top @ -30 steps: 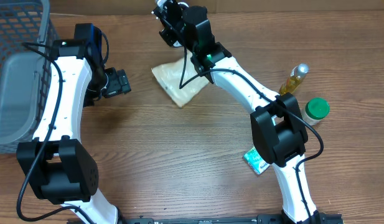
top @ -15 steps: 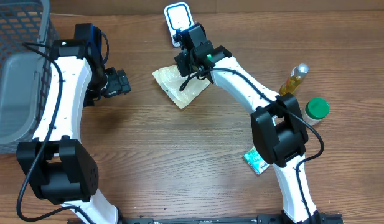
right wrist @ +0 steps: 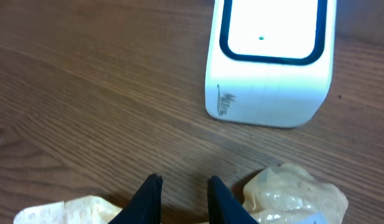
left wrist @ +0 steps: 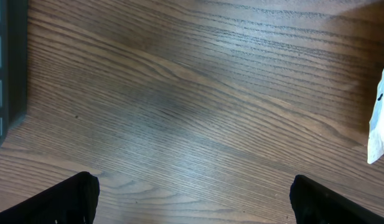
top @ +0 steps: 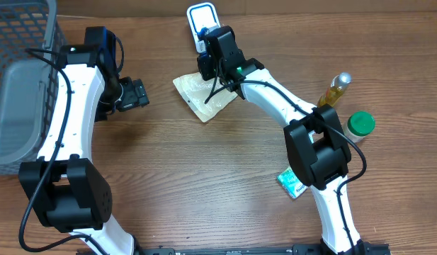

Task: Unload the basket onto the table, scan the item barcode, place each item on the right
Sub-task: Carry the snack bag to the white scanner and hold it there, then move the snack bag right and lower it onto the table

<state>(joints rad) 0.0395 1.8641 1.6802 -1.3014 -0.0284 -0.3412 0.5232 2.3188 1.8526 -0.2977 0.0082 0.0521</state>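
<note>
The bag (top: 200, 99), a clear, crumpled pouch, lay flat on the tabletop (top: 204, 177) just in front of the white scanner (top: 202, 20), close to it but not touching. The right gripper (right wrist: 182, 186) hung low over the bag's far edge. Its jaws were parted by a narrow gap with only bare wood between them, grasping nothing. In the right wrist view, parts of the bag showed on either side of the jaws, and the scanner's dark-rimmed window faced up beyond them.

The left gripper (left wrist: 192, 183) hovered over bare wood to the left of the bag, jaws spread wide and released.

A grey basket (top: 20, 71) stood at the left edge. A bottle (top: 335, 88), a green-lidded jar (top: 360, 124) and a teal packet (top: 292, 183) sat to the right.
</note>
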